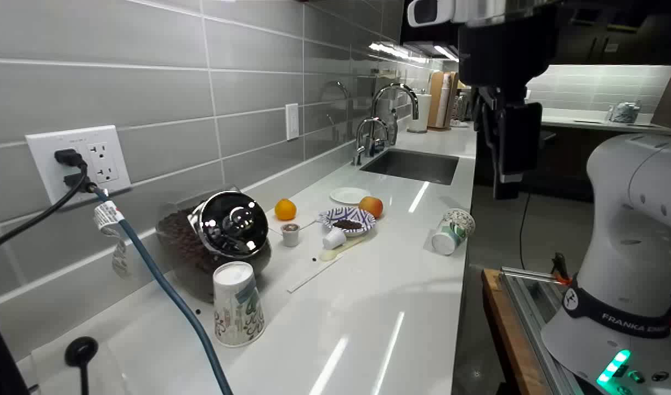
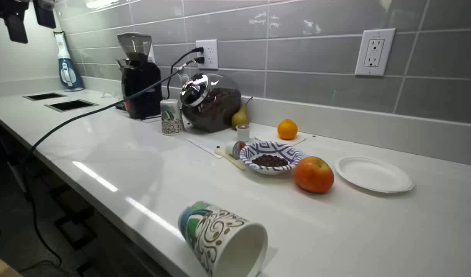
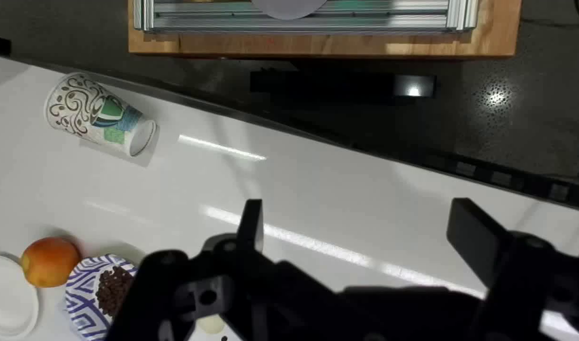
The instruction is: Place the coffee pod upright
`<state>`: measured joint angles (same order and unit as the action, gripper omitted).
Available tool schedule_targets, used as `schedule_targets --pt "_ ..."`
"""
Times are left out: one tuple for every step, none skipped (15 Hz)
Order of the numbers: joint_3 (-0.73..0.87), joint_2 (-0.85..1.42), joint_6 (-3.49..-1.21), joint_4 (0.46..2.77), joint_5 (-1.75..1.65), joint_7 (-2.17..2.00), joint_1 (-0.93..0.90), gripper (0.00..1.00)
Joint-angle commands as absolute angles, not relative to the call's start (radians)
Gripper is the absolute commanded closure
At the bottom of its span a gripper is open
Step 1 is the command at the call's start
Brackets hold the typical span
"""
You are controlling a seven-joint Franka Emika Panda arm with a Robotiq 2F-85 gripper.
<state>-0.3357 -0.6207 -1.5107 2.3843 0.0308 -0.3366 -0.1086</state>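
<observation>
Two whitish coffee pods show in both exterior views. One coffee pod (image 1: 334, 238) (image 2: 230, 148) lies on its side against the patterned bowl, its round darker face turned toward the bowl. Another coffee pod (image 1: 291, 236) (image 2: 243, 133) stands upright near the wall, dark face up. Neither pod shows in the wrist view. My gripper (image 3: 355, 213) is open, with nothing between its fingers. It hangs high above the counter, apart from both pods; it also shows in the exterior views (image 1: 501, 164) (image 2: 32, 29).
The blue-patterned bowl (image 1: 335, 215) holds dark bits. A pale spoon (image 1: 331, 254), apple (image 1: 371, 206), orange ball (image 1: 285, 209), white plate (image 1: 349, 195), tipped paper cup (image 1: 454, 230), upside-down cup (image 1: 238, 304) and bean jar (image 2: 216, 104) stand around. A cable (image 1: 170, 291) crosses the counter.
</observation>
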Motion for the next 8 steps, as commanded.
schedule_targets --pt "-0.321 -0.616 -1.51 2.383 0.024 -0.346 -0.127 0.0" --pt "-0.321 -0.616 -1.51 2.383 0.024 -0.346 -0.127 0.0" --pt "-0.321 -0.616 -1.51 2.383 0.024 -0.346 -0.127 0.0" --pt "-0.321 -0.616 -1.51 2.383 0.024 -0.346 -0.127 0.0" --pt "-0.321 -0.616 -1.51 2.383 0.024 -0.346 -0.127 0.0" --pt "-0.321 -0.616 -1.51 2.383 0.024 -0.346 -0.127 0.0" --pt "-0.319 -0.613 -1.508 2.378 0.009 -0.343 -0.121 0.0" --pt "-0.292 -0.606 -1.488 2.363 -0.012 -0.274 -0.126 0.0"
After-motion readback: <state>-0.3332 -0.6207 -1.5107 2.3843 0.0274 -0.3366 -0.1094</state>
